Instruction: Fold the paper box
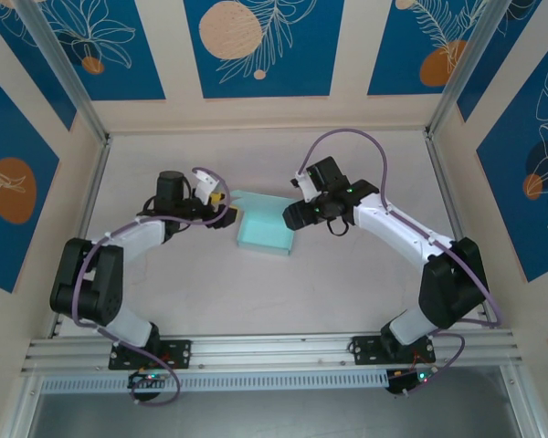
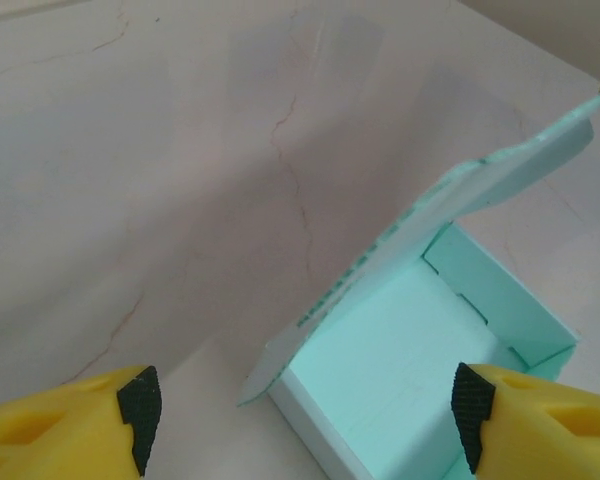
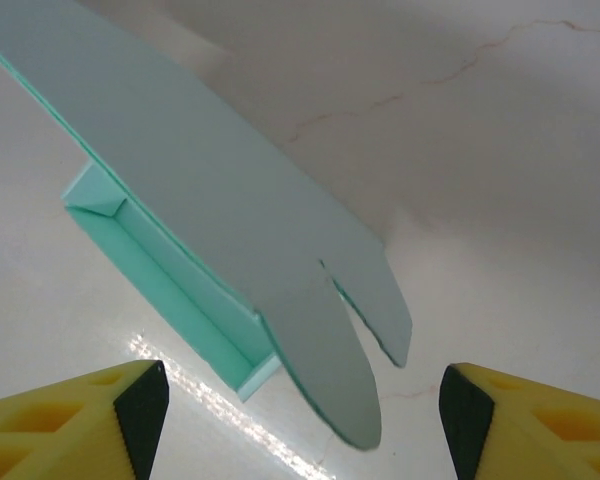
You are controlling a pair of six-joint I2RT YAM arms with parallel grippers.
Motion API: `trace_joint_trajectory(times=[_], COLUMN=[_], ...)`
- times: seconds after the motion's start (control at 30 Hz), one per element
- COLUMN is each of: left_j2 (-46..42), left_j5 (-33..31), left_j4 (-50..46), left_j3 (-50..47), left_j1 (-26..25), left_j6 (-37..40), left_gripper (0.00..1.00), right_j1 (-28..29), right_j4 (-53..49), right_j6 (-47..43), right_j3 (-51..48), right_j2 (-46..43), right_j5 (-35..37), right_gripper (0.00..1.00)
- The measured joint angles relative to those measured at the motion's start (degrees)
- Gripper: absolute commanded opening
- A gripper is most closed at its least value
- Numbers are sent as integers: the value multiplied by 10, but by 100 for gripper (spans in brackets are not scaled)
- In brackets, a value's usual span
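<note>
I'm seeing the paper box (image 1: 267, 233) lying mouth-up, long axis running left-right, lid (image 1: 261, 202) standing along its far edge. The left pincer (image 1: 225, 208) and right pincer (image 1: 290, 216) are gaping wide, empty.

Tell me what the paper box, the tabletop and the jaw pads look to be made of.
Paper box: thin pale blue-green card with a matte finish, going by its sharp creases, die-cut tabs and thin edges.
Tabletop: pale stone-look surface with fine veins and a slight sheen. It may be laminate, but the pictures leave that open.
Pads on the left jaws: black and ribbed, likely rubber.
</note>
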Motion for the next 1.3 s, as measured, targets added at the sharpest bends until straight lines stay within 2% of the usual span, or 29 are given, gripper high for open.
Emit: trace_joint_trajectory(times=[0.07, 0.2, 0.4, 0.57, 0.7, 0.87, 1.1, 1.3], left_j2=[3, 18, 41, 60, 75, 76, 75, 63], left_j5=[-1, -2, -17, -24, -31, -47, -101, -184], left_j4=[18, 42, 65, 104, 127, 149, 178, 238], left_j3=[0, 0, -10, -19, -19, -23, -39, -77], left_j1=[0, -6, -35, -43, -46, -54, -86, -116], left_j6=[-13, -45, -69, -100, -122, -139, -167, -214], left_gripper=[71, 68, 66, 55, 43, 35, 15, 7], right_j1=[0, 0, 0, 1, 1, 5, 20, 38], right_j4=[11, 32, 51, 63, 72, 79, 94, 104], right_j6=[4, 15, 24, 30, 39, 55, 96, 156], right_j3=[0, 0, -9, -18, -27, -32, -37, -34], right_j2=[1, 8, 18, 22, 23, 28, 40, 51], right_j5=[1, 2, 2, 2, 5, 26, 74, 117], right_gripper=[66, 59, 59, 58, 48, 39, 21, 20])
